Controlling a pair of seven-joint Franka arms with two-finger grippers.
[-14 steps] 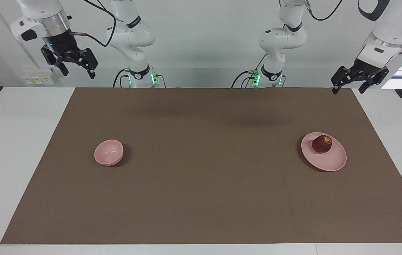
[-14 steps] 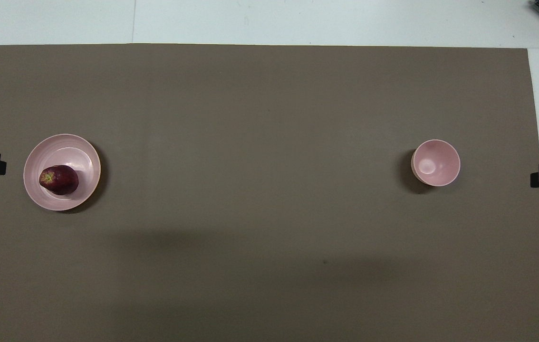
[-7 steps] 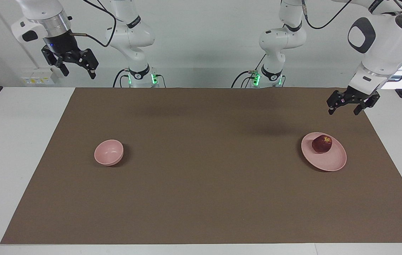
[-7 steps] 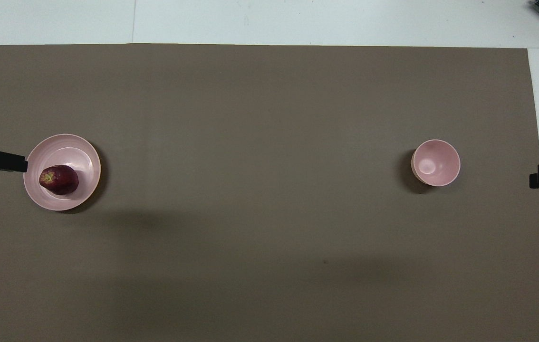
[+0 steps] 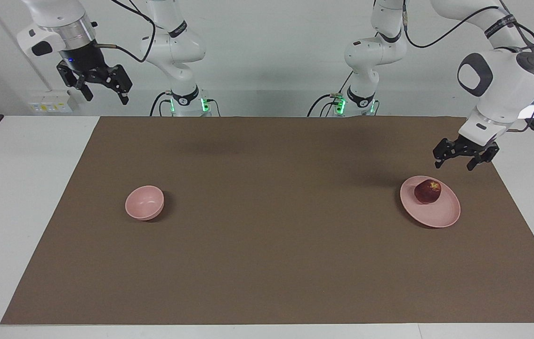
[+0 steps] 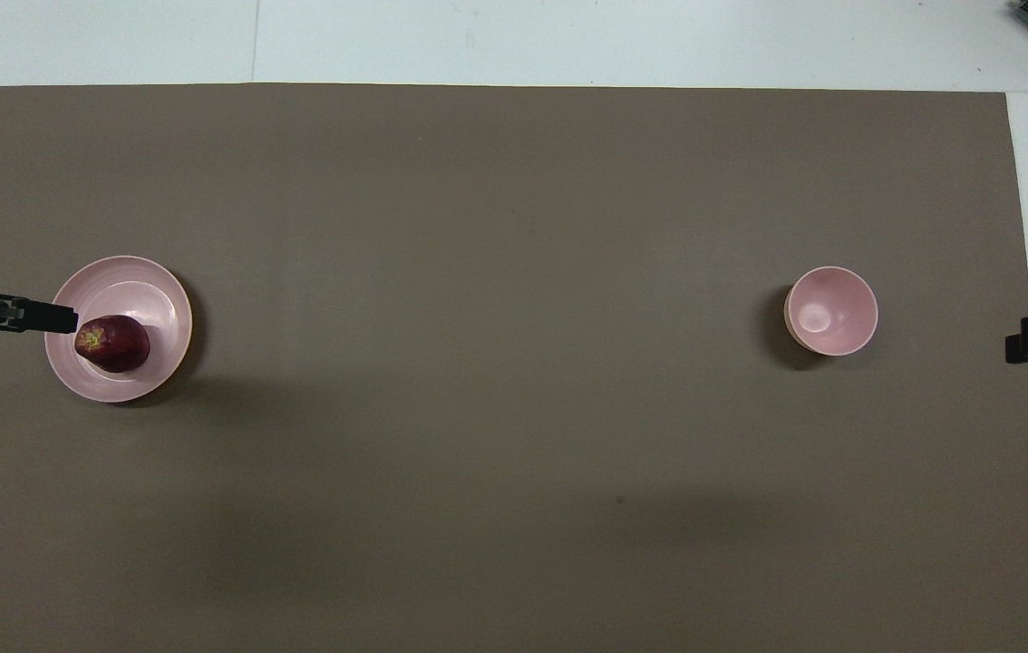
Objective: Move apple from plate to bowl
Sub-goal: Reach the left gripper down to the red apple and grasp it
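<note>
**Item 1. Right gripper** (image 5: 102, 90). It was raised high at the right arm's end of the table, about 3 o'clock from the bowl on the overhead clock face. Fingers were spread and nothing was held. This arm waited.

**Item 2. Left gripper** (image 5: 453, 165). It hung in the air over the plate's rim at roughly 9 o'clock on the overhead clock face. Fingers were parted, empty and pointing down. The facing view showed it clear of both plate and fruit.

**Item 3. Apple** (image 5: 427, 192). Dark red with a yellowish patch, it rested on the plate. It sat off-centre toward 7 o'clock in the overhead view, on the part nearer to the robots.

**Item 4. Plate** (image 5: 436, 219). Flat and pale pink, it lay on the brown mat (image 5: 267, 263) at the left arm's end.

**Item 5. Bowl** (image 5: 144, 202). Small, deep and pink, it was upright and empty at the right arm's end, well apart from the plate.

**Status.** The step in hand was judged to be the approach to the pick, with no contact made yet.

**Next move.** The left gripper would need to shift toward 3 o'clock until centred over the apple. It would then descend with the fingers straddling the fruit and close without pressing on the plate.
</note>
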